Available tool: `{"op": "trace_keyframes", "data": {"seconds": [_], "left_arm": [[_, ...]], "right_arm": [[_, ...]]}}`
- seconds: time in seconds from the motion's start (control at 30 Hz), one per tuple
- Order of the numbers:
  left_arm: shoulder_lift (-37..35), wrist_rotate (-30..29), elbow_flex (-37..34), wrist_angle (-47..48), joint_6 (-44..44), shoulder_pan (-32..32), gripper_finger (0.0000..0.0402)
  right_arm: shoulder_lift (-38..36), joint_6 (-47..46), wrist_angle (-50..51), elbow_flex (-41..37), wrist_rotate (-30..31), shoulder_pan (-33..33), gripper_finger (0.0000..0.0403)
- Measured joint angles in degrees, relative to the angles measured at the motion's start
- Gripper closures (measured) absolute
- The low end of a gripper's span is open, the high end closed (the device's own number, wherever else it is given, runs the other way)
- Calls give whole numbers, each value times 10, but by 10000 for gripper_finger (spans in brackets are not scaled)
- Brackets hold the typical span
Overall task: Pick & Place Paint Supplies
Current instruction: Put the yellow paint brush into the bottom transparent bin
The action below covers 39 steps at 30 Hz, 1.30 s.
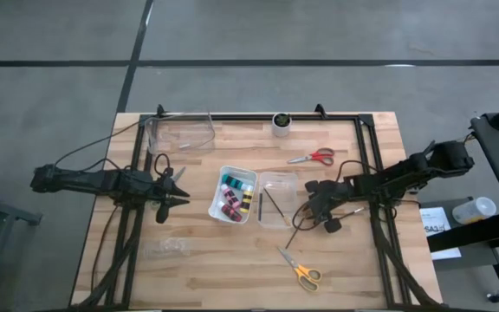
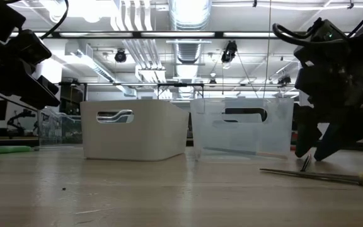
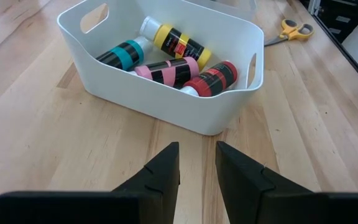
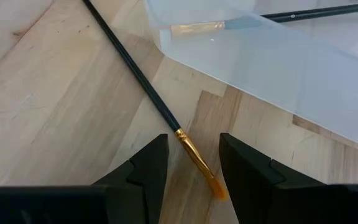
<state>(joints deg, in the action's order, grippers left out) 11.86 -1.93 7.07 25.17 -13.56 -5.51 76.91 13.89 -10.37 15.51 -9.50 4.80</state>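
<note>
A dark-handled paintbrush (image 4: pixel 143 79) lies on the tabletop beside the clear bin (image 1: pixel 277 198), its bristle tip between the spread fingers of the right gripper (image 4: pixel 191 165). A second brush (image 1: pixel 275 204) rests inside that bin. The white bin (image 3: pixel 166 93) holds four paint bottles (image 3: pixel 169 57). The left gripper (image 3: pixel 197 163) hovers spread before it. Yellow scissors (image 1: pixel 300 270) lie toward the near edge, red scissors (image 1: pixel 314 158) toward the far edge.

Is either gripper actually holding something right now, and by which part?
Nothing is held. The right gripper stands open astride a paintbrush lying on the table; the left gripper is open and empty.
</note>
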Motion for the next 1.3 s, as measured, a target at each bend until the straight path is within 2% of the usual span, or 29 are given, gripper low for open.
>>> {"op": "trace_keyframes", "data": {"seconds": [0.23, 0.57, 1.3], "left_arm": [[0, 0, 0, 0, 0, 0, 294], [0, 0, 0, 0, 0, 0, 294], [0, 0, 0, 0, 0, 0, 294]], "right_arm": [[-4, 0, 2, -2, 0, 0, 268], [-4, 1, 6, -7, -7, 1, 386], [-17, 28, 10, -9, -22, 0, 390]]}}
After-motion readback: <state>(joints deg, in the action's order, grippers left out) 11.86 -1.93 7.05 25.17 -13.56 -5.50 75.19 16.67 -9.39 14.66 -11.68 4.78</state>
